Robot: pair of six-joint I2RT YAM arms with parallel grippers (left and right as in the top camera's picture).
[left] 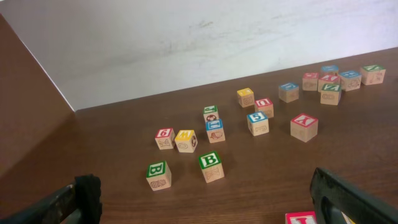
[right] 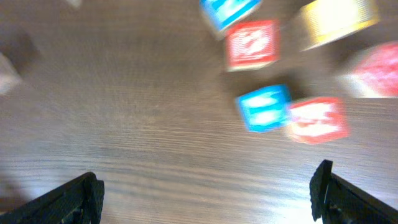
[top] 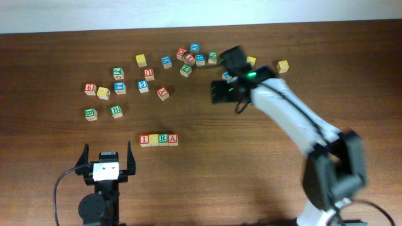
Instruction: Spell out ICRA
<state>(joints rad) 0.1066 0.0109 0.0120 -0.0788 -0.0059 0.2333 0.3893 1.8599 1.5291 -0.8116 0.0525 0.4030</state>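
Four cubes stand in a touching row in the overhead view: the red I (top: 144,139), the C (top: 154,139), the green R (top: 163,139) and the red A (top: 173,139). My left gripper (top: 107,154) is open and empty, just in front and to the left of the row. In the left wrist view its fingers (left: 205,199) are spread wide, and only the I cube's red top (left: 301,218) shows at the bottom edge. My right gripper (top: 217,92) is open and empty above the table, behind and to the right of the row. Its wrist view (right: 205,193) is blurred.
Loose letter cubes lie across the back: two green B cubes (top: 91,113) (top: 116,111), also in the left wrist view (left: 158,174) (left: 210,165), a cluster (top: 195,55) at back centre, and a yellow cube (top: 282,66). Blurred blue (right: 264,107) and red (right: 252,43) cubes lie ahead of the right gripper.
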